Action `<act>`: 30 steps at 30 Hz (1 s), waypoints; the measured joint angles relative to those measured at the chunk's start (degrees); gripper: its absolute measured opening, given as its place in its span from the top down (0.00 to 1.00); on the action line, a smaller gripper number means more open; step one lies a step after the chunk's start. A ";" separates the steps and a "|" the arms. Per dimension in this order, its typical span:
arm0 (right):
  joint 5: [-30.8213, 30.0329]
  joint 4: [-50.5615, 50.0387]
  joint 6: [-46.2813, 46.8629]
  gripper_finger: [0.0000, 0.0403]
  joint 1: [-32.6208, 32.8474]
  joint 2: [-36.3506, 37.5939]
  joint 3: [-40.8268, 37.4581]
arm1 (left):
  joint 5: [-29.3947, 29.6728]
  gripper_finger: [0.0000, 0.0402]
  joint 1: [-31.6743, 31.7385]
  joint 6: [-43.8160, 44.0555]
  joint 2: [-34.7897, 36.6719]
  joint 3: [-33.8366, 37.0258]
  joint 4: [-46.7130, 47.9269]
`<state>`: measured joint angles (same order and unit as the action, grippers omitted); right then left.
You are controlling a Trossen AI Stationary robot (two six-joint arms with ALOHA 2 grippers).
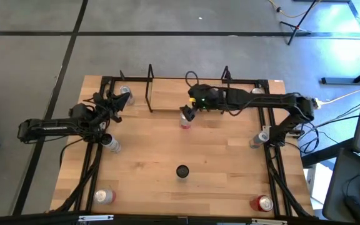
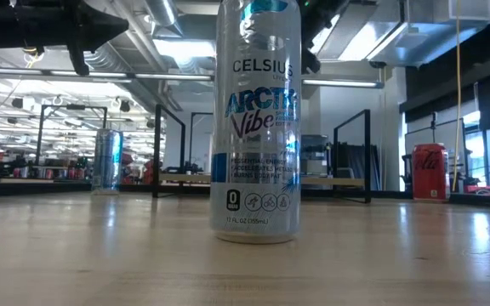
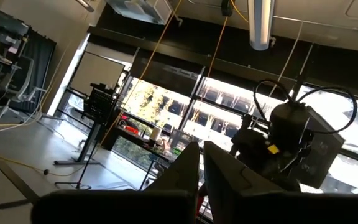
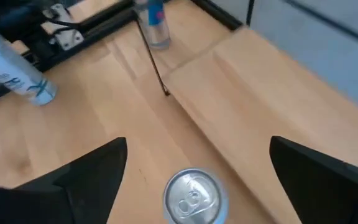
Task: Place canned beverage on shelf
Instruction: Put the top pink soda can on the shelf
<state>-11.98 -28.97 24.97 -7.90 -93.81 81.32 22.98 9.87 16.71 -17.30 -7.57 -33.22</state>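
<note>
A can with a silver top (image 4: 191,198) stands upright on the table just in front of the shelf; in the high view (image 1: 185,120) it looks pale pink. The shelf (image 1: 186,94) is a light wood plank (image 4: 278,93) between two black wire end frames at the table's far middle. My right gripper (image 1: 189,112) hangs over the can, open wide. Its two fingers (image 4: 86,180) are still above the can top without touching it. My left gripper (image 1: 116,103) waits at the far left. Its shut fingers (image 3: 197,171) point up into the room.
Other cans stand about the table: a tall Celsius can (image 1: 182,170) at the near middle, which fills the low view (image 2: 256,127), two on the left (image 1: 111,144) (image 1: 125,94), two on the right (image 1: 258,139), and one at each near corner (image 1: 105,195) (image 1: 262,203).
</note>
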 joint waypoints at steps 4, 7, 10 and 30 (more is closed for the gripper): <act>2.48 -0.20 6.37 0.06 -0.10 -3.04 -0.02 | -0.02 0.96 0.00 1.23 0.00 0.00 0.52; 2.52 -0.98 9.44 0.07 0.00 -5.42 -0.04 | -0.02 0.96 0.00 1.23 0.00 0.00 0.60; 2.61 -2.47 12.24 0.09 0.00 -7.38 -0.04 | -0.02 0.96 0.02 1.20 0.00 0.00 0.62; 2.69 -4.68 12.00 0.15 0.00 -14.05 -0.09 | -0.07 0.96 0.01 1.25 0.00 0.00 0.82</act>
<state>-9.29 -33.65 36.97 -7.90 -107.85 81.23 22.92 9.88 17.96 -17.30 -7.57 -32.40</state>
